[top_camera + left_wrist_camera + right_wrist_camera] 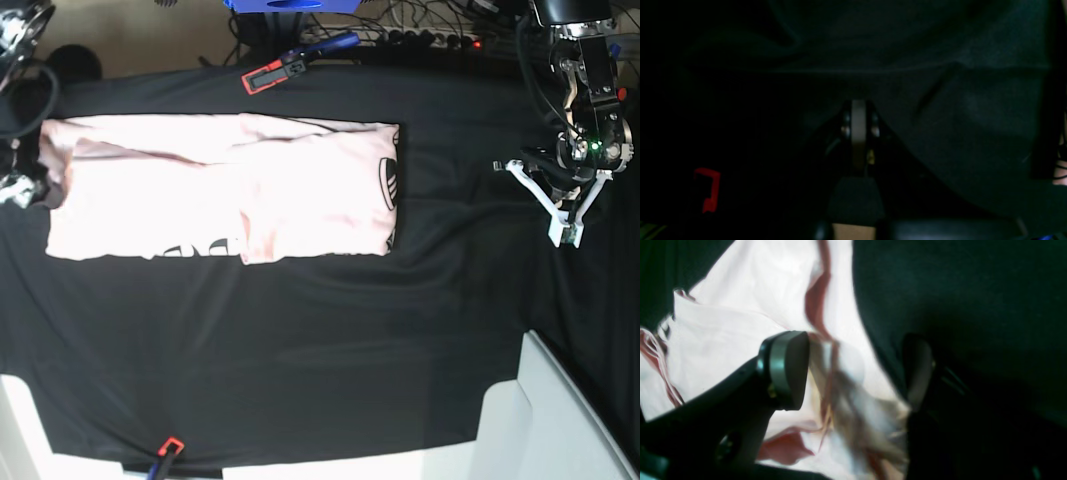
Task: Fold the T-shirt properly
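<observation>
The pale pink T-shirt (220,190) lies folded into a long band on the black cloth, with black lettering showing at its front edge and right end. In the right wrist view the T-shirt (740,323) fills the left half, rumpled, with folds in shadow. My right gripper (853,373) is open, and a bunched edge of the shirt sits between its fingers; in the base view it is at the shirt's left end (22,185). My left gripper (858,123) is shut and empty over bare black cloth, far right of the shirt (566,232).
The black cloth (320,340) covers the table. A red clamp (268,75) holds it at the back edge, another clamp (168,447) at the front. A white box (560,420) stands at the front right. Cables lie behind the table.
</observation>
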Motion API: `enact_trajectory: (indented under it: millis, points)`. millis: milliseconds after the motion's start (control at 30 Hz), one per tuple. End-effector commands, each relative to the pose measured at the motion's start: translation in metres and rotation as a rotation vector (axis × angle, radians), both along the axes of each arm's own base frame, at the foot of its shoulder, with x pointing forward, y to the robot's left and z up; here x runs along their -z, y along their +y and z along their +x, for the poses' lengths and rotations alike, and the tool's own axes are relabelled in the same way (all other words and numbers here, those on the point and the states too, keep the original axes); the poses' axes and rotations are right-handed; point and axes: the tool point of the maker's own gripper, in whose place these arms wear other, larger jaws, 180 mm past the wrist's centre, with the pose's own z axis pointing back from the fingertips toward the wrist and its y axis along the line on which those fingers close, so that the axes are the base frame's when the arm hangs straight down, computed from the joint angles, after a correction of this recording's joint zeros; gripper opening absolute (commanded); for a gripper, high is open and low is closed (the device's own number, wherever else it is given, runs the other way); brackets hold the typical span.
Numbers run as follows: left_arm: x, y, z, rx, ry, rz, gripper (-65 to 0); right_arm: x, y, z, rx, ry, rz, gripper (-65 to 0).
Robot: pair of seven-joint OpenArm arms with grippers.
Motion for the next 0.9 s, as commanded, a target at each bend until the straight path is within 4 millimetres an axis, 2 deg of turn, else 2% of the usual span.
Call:
enact_trajectory:
  millis: [0, 100, 233, 300, 367, 467, 500, 567, 667, 867]
  points:
    - [-0.003, 0.006, 0.004, -0.003, -0.015, 0.010, -65.0, 0.007, 0.014, -0.011, -0.076, 0.073, -0.001, -23.5]
    - [0.009, 0.009, -0.003, -0.021, 0.021, -0.003, -65.0, 0.003, 0.029, -0.009, -0.122, 0.067, -0.014, -23.6]
    - [0.015, 0.010, -0.003, -0.023, -0.001, -0.011, -65.0, 0.009, 0.046, -0.015, -0.132, 0.078, 0.013, -23.8]
    - [0.018, 0.011, -0.004, -0.026, 0.001, -0.014, -65.0, 0.010, 0.048, -0.015, -0.132, 0.078, 0.016, -26.6]
    - [0.019, 0.011, -0.005, -0.030, 0.004, -0.015, -65.0, 0.009, 0.045, -0.015, -0.132, 0.079, 0.012, -37.3]
    - [0.018, 0.012, -0.006, -0.029, 0.006, -0.012, -65.0, 0.009, 0.043, -0.016, -0.133, 0.082, 0.006, -62.0]
    - [0.018, 0.012, -0.006, -0.029, 0.006, -0.012, -65.0, 0.008, 0.042, -0.016, -0.132, 0.082, 0.004, -65.0]
    - [0.018, 0.013, -0.006, -0.029, 0.006, -0.010, -65.0, 0.006, 0.036, -0.014, -0.133, 0.078, -0.010, -63.0]
    - [0.018, 0.012, -0.006, -0.029, 0.006, -0.012, -65.0, -0.001, 0.024, -0.011, -0.133, 0.069, -0.041, -64.9]
    - [0.019, 0.013, -0.006, -0.028, 0.008, -0.006, -65.0, -0.047, 0.003, 0.008, -0.185, -0.050, -0.206, -64.9]
